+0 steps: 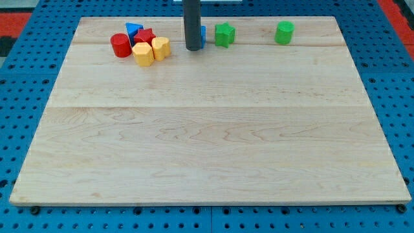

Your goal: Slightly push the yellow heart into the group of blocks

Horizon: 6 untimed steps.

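The yellow heart (161, 47) lies near the view's top left, touching a yellow hexagon (143, 54) on its left and the red star (145, 36) above it. A red cylinder (120, 45) and a blue triangle (134, 30) complete this tight group. My tip (193, 49) rests on the board a short way to the right of the yellow heart, not touching it. The dark rod hides most of a blue block (202, 35) just behind it.
A green star (224, 34) sits right of the rod and a green cylinder (284, 32) farther right, both along the top edge of the wooden board (207, 142). Blue pegboard surrounds the board.
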### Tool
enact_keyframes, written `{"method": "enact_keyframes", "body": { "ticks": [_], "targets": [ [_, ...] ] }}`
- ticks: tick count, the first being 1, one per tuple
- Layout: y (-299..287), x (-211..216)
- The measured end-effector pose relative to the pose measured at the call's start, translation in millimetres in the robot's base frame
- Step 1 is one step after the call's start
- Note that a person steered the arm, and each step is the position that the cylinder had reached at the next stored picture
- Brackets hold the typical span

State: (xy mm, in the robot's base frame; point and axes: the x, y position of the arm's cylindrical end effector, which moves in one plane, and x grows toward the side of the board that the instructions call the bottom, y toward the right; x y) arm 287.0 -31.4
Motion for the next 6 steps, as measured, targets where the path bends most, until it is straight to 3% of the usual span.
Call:
{"method": "enact_keyframes", "body": {
  "ticks": [2, 3, 6],
  "targets": [
    [-26.6, 31.3],
    [-64.4, 29.5],
    [-66.4, 5.7]
  ]
}}
